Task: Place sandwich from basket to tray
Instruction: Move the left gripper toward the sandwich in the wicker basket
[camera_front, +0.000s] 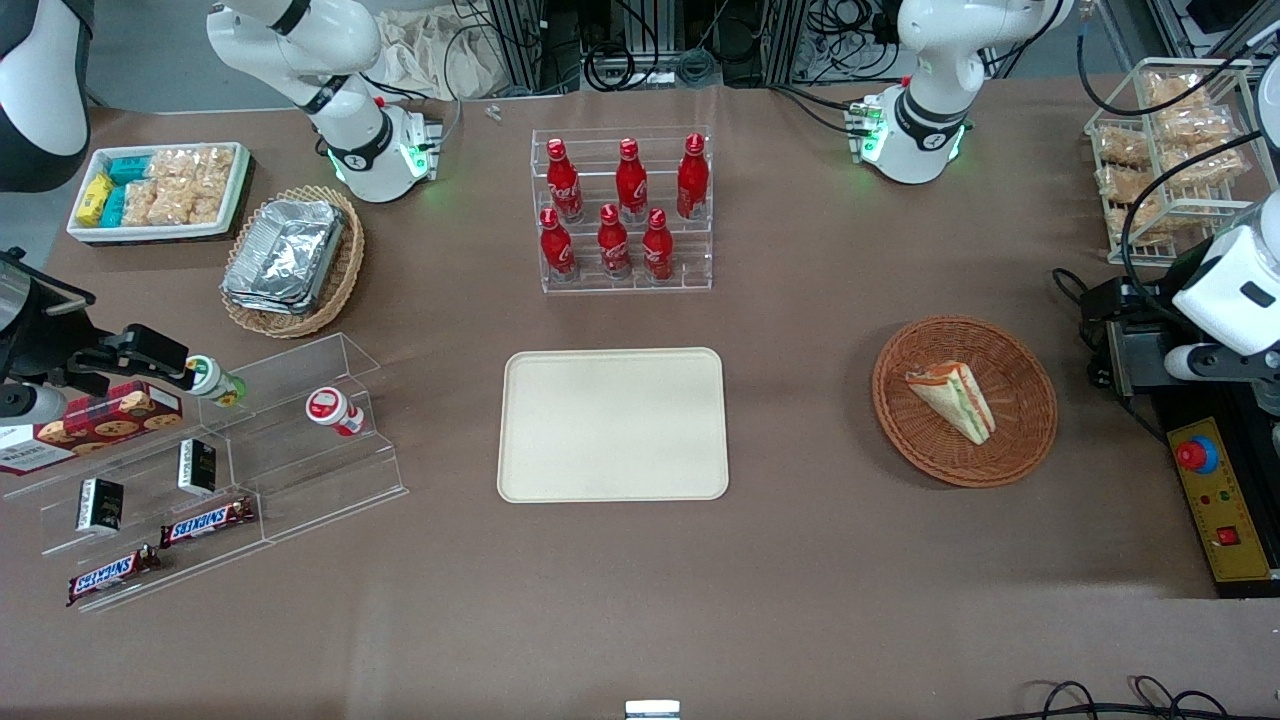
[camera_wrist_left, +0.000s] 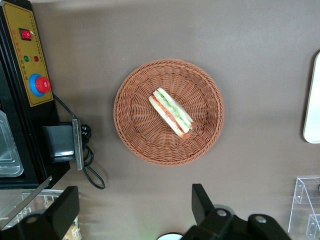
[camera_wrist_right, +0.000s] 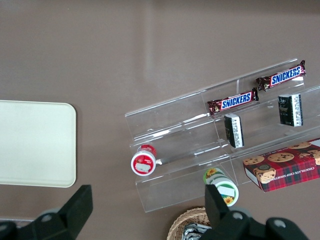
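Sandwich lies in the basket, toward my working arm's end of the table, well apart from the tray at mid-table in the front view. In my wrist view, my gripper hovers above the table beside the basket, fingers spread wide, holding nothing.
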